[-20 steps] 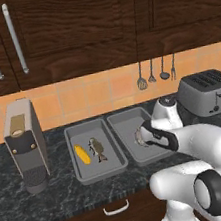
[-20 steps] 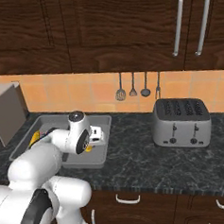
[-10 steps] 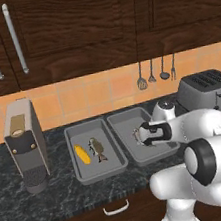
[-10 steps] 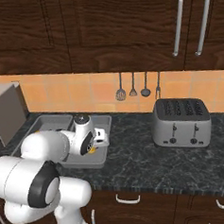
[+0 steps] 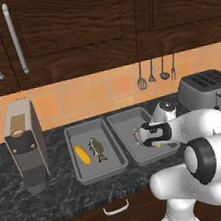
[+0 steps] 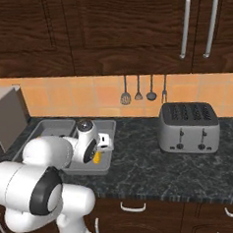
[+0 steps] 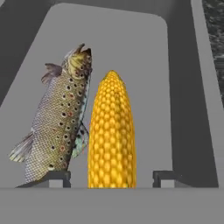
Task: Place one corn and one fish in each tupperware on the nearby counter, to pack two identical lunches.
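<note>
The gripper (image 7: 112, 178) hangs low over the right tray (image 5: 127, 128), its fingertips (image 7: 55, 178) parted wider than the corn (image 7: 112, 135) that lies between them on the tray floor, so the cob looks let go rather than gripped. A fish (image 7: 59, 120) lies just beside that corn, along its length, in the same tray. The left tray (image 5: 71, 140) on the counter (image 5: 60, 194) holds the other corn (image 5: 81, 154) and the other fish (image 5: 97, 149), side by side. Both lunches appear packed, so the step in hand is the release and retreat. To do it well, the fingers should open fully before any lift, and the hand should rise straight up along its own axis, without sideways drift, since the tips flank the cob closely and a slanted pull could roll it against the fish or nudge it toward the tray wall (image 7: 186, 100).
</note>
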Motion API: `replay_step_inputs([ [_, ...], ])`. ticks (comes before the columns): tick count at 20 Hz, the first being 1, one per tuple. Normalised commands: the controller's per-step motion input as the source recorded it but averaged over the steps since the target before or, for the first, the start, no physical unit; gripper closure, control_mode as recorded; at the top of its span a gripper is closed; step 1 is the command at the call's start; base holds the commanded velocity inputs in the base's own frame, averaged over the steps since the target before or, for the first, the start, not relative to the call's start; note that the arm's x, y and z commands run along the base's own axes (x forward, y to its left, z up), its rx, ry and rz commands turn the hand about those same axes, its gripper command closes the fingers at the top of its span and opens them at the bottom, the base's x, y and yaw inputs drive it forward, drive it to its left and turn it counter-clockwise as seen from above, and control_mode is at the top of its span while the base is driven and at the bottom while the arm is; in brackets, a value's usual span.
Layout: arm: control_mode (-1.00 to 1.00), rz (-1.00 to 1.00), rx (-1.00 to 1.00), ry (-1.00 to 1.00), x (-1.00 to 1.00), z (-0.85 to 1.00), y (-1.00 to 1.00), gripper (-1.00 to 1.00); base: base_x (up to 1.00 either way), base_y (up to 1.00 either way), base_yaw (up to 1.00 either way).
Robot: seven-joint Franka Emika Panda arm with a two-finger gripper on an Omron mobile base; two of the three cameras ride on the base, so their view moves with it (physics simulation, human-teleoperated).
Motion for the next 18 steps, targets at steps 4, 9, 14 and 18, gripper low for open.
replay_step_inputs([
  [4,-1.0,0.0,0.0,-0.21,-0.39,0.5,0.11,-1.0,0.0,0.0,0.0],
  [9,-1.0,0.0,0.0,-0.2,-0.65,0.85,0.12,-1.0,0.0,0.0,0.0],
  [14,-1.0,0.0,0.0,-0.26,-0.67,0.83,0.02,-1.0,0.0,0.0,0.0],
  [18,-1.0,0.0,0.0,-0.32,-0.77,0.8,0.0,-1.0,0.0,0.0,0.0],
])
